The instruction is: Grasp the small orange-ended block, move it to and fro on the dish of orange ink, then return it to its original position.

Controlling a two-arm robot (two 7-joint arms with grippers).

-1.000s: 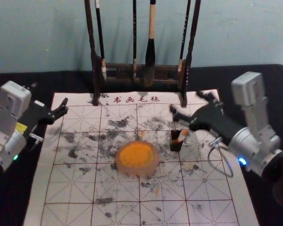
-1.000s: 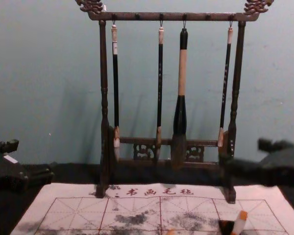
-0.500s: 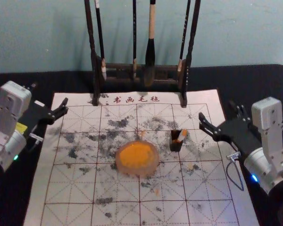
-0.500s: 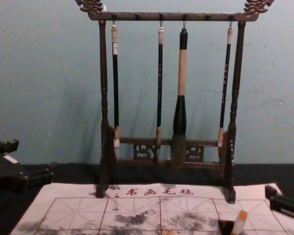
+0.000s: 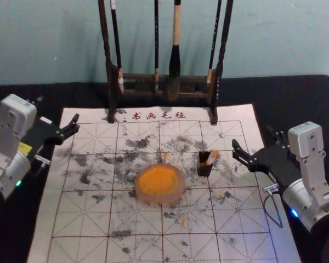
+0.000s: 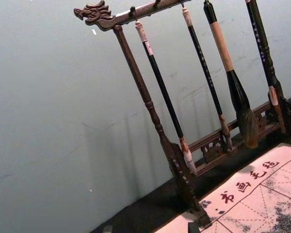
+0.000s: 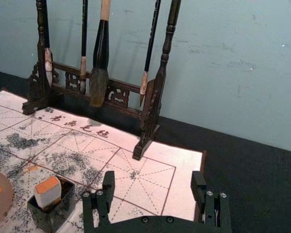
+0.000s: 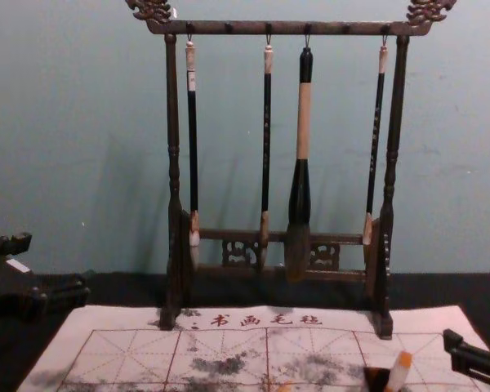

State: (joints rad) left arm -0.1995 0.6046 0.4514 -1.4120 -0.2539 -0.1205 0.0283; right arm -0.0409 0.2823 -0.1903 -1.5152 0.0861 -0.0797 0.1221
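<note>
The small white block with an orange end (image 5: 211, 158) leans in a dark square holder (image 5: 204, 171), right of the round dish (image 5: 178, 198) of orange ink (image 5: 158, 179). In the right wrist view the block's orange end (image 7: 47, 185) sticks up out of the holder (image 7: 52, 219). To the right of the holder is my right gripper (image 5: 254, 139), a gap between them; its two jaws stand wide apart with nothing between them, as the right wrist view of the gripper (image 7: 153, 180) confirms. My left gripper (image 5: 58, 109) is parked open at the mat's far left corner.
A dark wooden rack (image 8: 172, 163) with several hanging brushes stands at the back edge of the gridded, ink-stained mat (image 5: 134, 249). Black cloth (image 5: 312, 98) covers the table around the mat, and a wall rises behind.
My right gripper has drawn away from above the holder, moving right and a little lower in the head view, with only a slight shift lately. The left arm, block and dish have stayed put.
</note>
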